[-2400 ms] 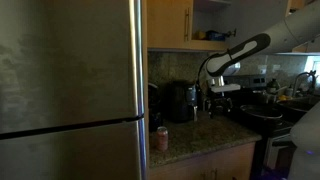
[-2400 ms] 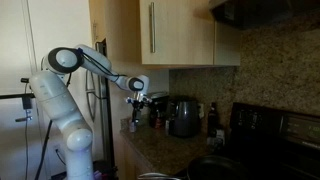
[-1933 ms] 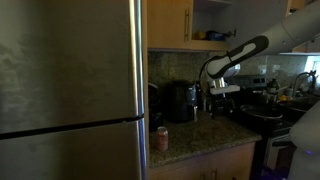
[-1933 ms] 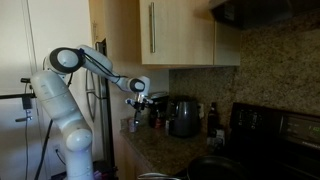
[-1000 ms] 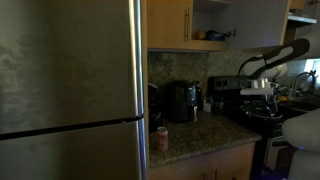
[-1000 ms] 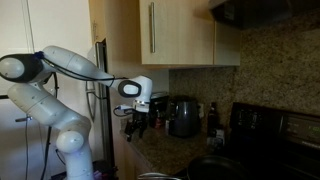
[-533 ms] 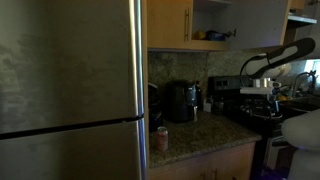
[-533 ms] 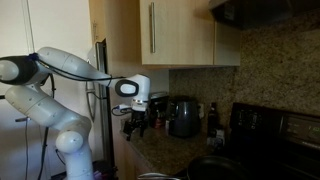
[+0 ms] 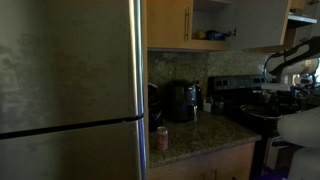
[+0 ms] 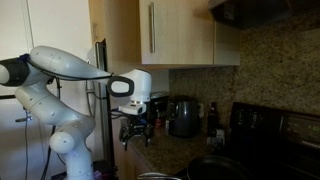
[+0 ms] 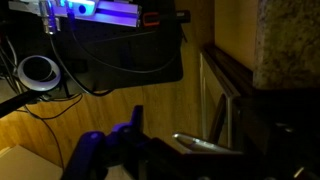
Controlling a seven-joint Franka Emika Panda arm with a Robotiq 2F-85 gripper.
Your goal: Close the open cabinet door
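Observation:
The cabinet door (image 9: pixel 264 22) stands swung open at the upper right, showing its pale beige back beside the open shelves (image 9: pixel 214 20). In an exterior view its light-brown front (image 10: pixel 185 30) faces the camera, with a slim vertical bar handle (image 10: pixel 152 30) near its left edge. My gripper (image 10: pixel 134 133) hangs well below the door, over the floor, and touches nothing. It also shows at the far right under the white arm (image 9: pixel 281 90). In the dim wrist view the fingers (image 11: pixel 160 142) look apart and empty.
A big grey refrigerator (image 9: pixel 70 90) fills the left. A closed matching wood door (image 9: pixel 168 22) is next to the open shelves. A black coffee maker (image 9: pixel 180 100) and a small can (image 9: pixel 161 138) stand on the granite counter. A stove with a pan (image 9: pixel 262 118) lies below the arm.
The arm has drawn back from the counter and the coffee maker, toward the stove side, and the gripper has risen a little. The cabinet door has not moved.

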